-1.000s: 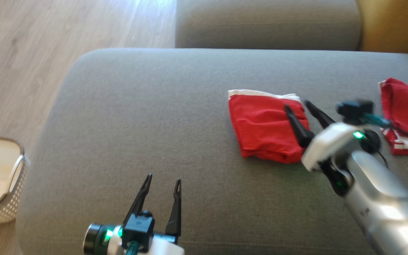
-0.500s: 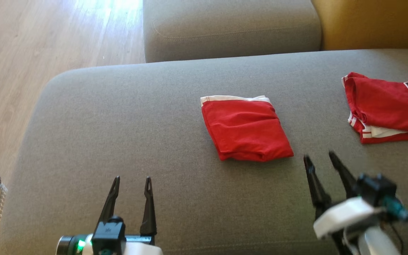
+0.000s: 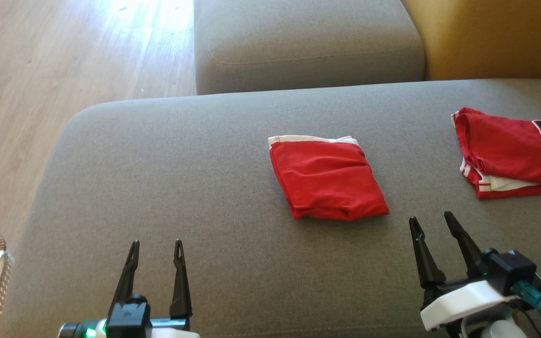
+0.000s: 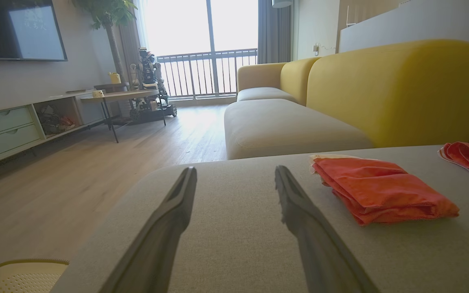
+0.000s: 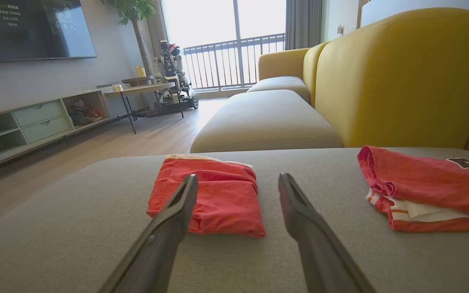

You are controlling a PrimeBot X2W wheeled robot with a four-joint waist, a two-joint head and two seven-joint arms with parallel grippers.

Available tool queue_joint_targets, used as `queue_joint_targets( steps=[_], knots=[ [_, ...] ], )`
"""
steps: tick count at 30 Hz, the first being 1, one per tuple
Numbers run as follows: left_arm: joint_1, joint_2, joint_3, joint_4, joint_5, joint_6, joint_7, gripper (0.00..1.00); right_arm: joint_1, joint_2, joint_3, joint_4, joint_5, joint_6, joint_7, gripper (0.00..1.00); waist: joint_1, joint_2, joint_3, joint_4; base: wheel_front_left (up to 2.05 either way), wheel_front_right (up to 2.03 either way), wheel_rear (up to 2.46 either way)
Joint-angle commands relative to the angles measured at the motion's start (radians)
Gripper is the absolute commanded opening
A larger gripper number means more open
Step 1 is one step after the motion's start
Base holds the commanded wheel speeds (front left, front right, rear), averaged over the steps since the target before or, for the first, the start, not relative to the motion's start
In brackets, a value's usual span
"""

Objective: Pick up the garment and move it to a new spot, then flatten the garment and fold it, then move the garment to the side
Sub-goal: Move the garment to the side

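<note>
Head view: your folded red garment [image 3: 329, 180] lies mid-seat on the grey sofa cushion [image 3: 181, 188]. The left gripper [image 3: 156, 242] and right gripper [image 3: 430, 217] sit near its front edge, jaws wide, empty.

Left wrist view: garment's up right of the fingers [image 4: 165, 228].

Right wrist view: it's just past the left finger, second red jersey [image 5: 430, 187] further right.
</note>
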Motion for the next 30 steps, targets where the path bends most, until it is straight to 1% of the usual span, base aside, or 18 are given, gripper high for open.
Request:
queue_joint_targets(
  steps=[1,22,27,30],
  knots=[
    [-0.023,0.002,0.034,-0.038,0.01,0.002,-0.012,1.0,-0.021,0.0,0.026,-0.04,0.01,0.0,-0.01,1.0,0.0,-0.0001,-0.002,0.003,0.0,0.0,0.0],
    [-0.019,-0.007,0.043,-0.025,0.014,-0.019,-0.012,1.0,-0.012,0.0,0.024,-0.044,0.015,0.0,-0.01,1.0,0.0,-0.0001,0.012,0.007,0.0,0.0,0.0],
    [-0.028,-0.011,0.036,-0.021,0.019,-0.025,-0.012,1.0,-0.041,0.0,0.022,-0.005,0.035,0.0,-0.01,1.0,0.0,-0.0001,0.034,0.025,0.0,0.0,0.0],
    [-0.036,-0.014,0.026,-0.014,0.022,-0.03,-0.012,1.0,-0.09,0.0,0.016,0.055,0.06,0.0,-0.01,1.0,0.0,-0.0001,0.053,0.043,0.0,0.0,0.0]
  ],
)
